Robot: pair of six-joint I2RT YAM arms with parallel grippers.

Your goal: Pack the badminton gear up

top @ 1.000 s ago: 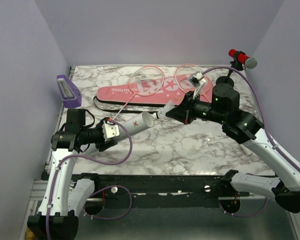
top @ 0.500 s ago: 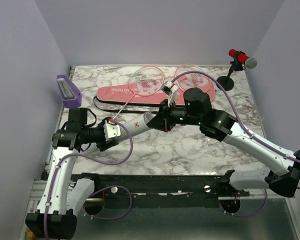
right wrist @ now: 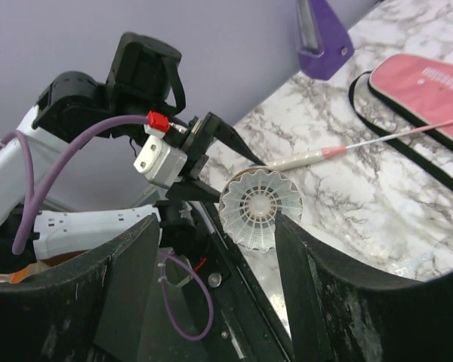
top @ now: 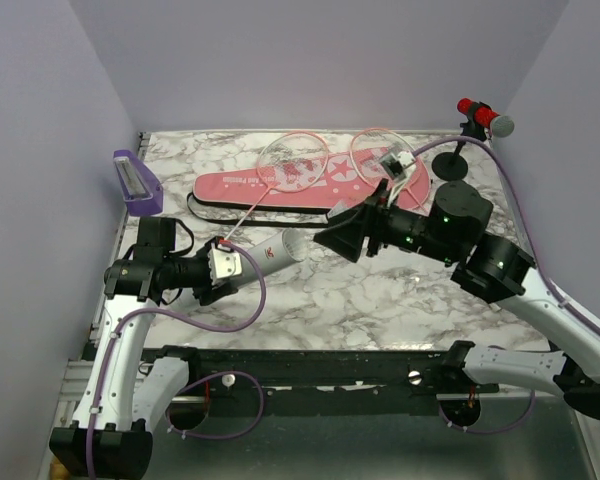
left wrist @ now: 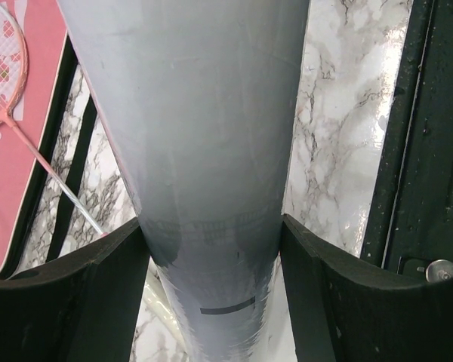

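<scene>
shuttlecock [right wrist: 260,209] square in tube [top: 275,250] mouth

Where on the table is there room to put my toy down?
Bare marble lies between the tube, the right pincer and the table's near edge. The back is crowded: racket bag, rackets, microphone, purple box.

White-and-black left arm [top: 115,370] and right arm [top: 545,303], purple cables [top: 261,290], green lights [top: 443,214], black right hand [top: 344,235].

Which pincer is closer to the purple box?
Left. The left pincer grips the white tube right of the purple box; the right pincer hangs farther right, beyond the tube's mouth.
</scene>
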